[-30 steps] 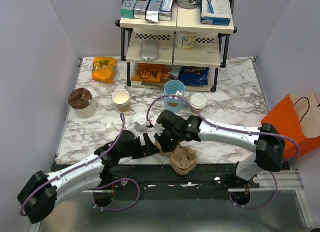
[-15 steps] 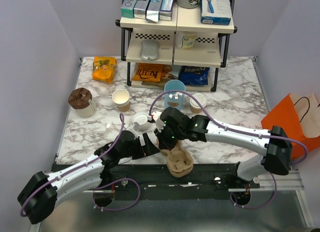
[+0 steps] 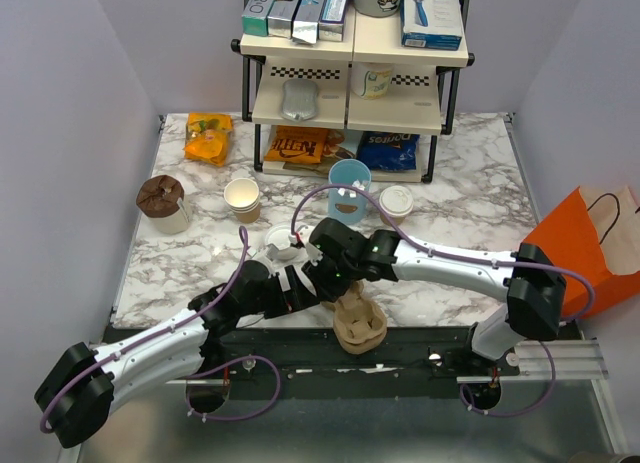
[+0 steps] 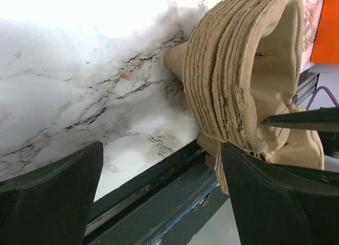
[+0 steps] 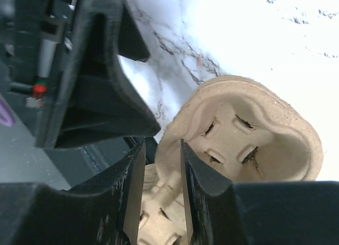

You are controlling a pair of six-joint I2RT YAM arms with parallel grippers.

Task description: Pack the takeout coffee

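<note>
Risk: carrier stack (image 3: 358, 321) overhangs table (image 3: 480, 183) edge. Left gripper (image 4: 161, 150) gapes wide beside it. Right gripper (image 5: 161, 150) straddles the top rim, hold indeterminable. Nested trays may lift together or topple off.

Blue cup (image 3: 349, 183) nr shelf rack (image 3: 400, 111)

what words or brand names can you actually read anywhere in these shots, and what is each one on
"Doritos": white lettering on the blue chip bag on the rack's bottom shelf, just legible.
Orange bag next to it: dark lettering, too blurred to read.
Boxes on the top shelf: print too small to read.
Pulp carrier stack: no text.
Both wrist views: no text.
</note>
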